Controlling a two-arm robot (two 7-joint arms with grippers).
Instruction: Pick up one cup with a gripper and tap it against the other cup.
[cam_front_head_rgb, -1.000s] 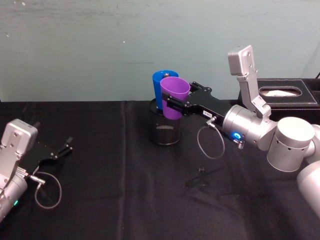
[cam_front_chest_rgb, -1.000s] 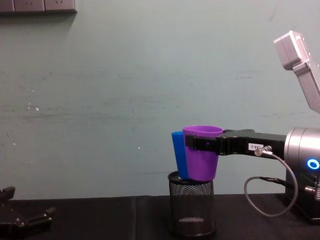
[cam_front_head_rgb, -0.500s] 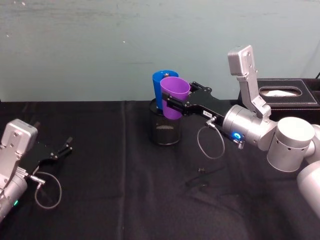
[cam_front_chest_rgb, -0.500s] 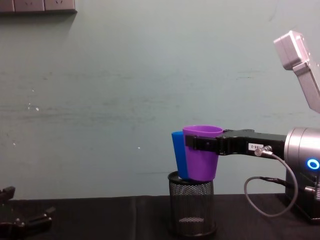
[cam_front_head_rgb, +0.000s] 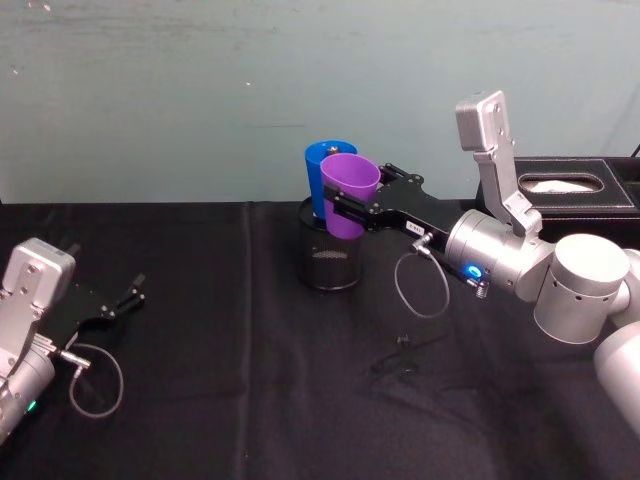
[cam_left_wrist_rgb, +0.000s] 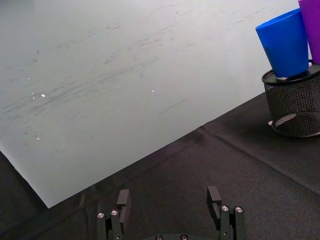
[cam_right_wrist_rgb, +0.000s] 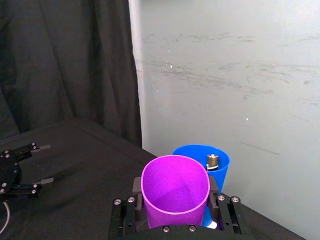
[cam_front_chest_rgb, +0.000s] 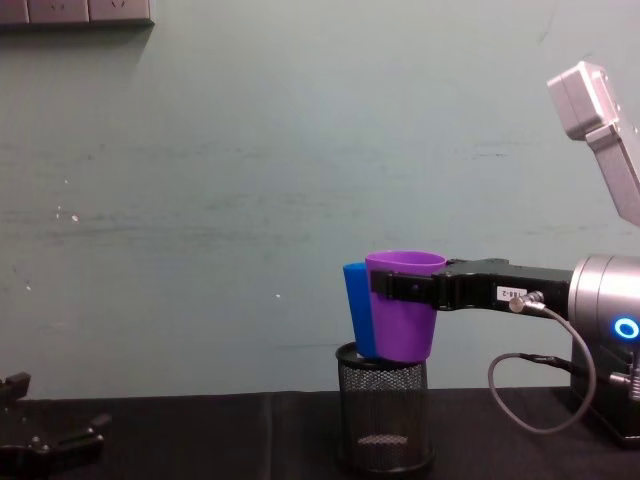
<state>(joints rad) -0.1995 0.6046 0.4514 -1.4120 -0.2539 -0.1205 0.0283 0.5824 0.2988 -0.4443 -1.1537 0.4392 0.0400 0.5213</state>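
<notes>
surface: black cloth (cam_front_head_rgb: 250, 380), teal wall (cam_front_head_rgb: 200, 100) | right gripper (cam_front_head_rgb: 340, 208) clenched on purple cup (cam_front_head_rgb: 350, 185), frame centre, against blue cup (cam_front_head_rgb: 318, 170) on mesh holder (cam_front_head_rgb: 330, 265) | left gripper (cam_front_head_rgb: 130, 297) lower left, jaws apart | chest view: wall sockets (cam_front_chest_rgb: 75, 10) upper left

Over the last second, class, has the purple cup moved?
No. The purple cup sits at the same spot above the mesh pen holder, held by the right gripper.

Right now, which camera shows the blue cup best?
The left wrist view: the blue cup shows nearly whole, on the mesh holder. Head and chest views show slivers behind the right gripper's purple cup; the right wrist view, its rim.
</notes>
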